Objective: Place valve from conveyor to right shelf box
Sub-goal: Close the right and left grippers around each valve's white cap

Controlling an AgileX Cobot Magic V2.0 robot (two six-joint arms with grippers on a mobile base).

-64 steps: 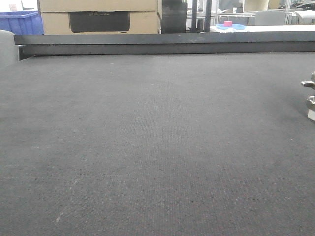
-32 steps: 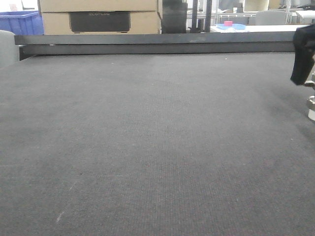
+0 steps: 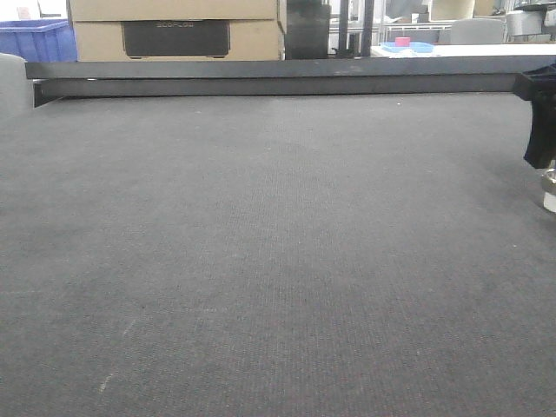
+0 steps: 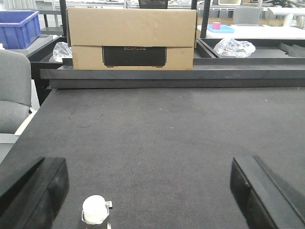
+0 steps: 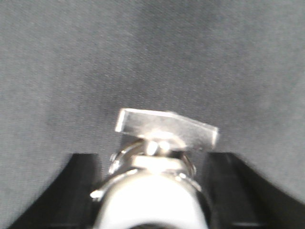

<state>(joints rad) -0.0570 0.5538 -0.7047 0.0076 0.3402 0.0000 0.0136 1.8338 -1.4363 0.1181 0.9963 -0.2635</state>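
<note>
Valve (image 5: 155,179) stands on the conveyor desk (image 3: 261,261), well short of its far rail (image 3: 278,85), with the jaws of the right gripper (image 5: 152,157) spread and flanking its body; the left gripper (image 4: 147,176) hangs released over the same desk. Being small, stiff, smooth metal, it probably slips easily, so grip the round body below the lever (image 5: 167,126), not the lever itself.
</note>
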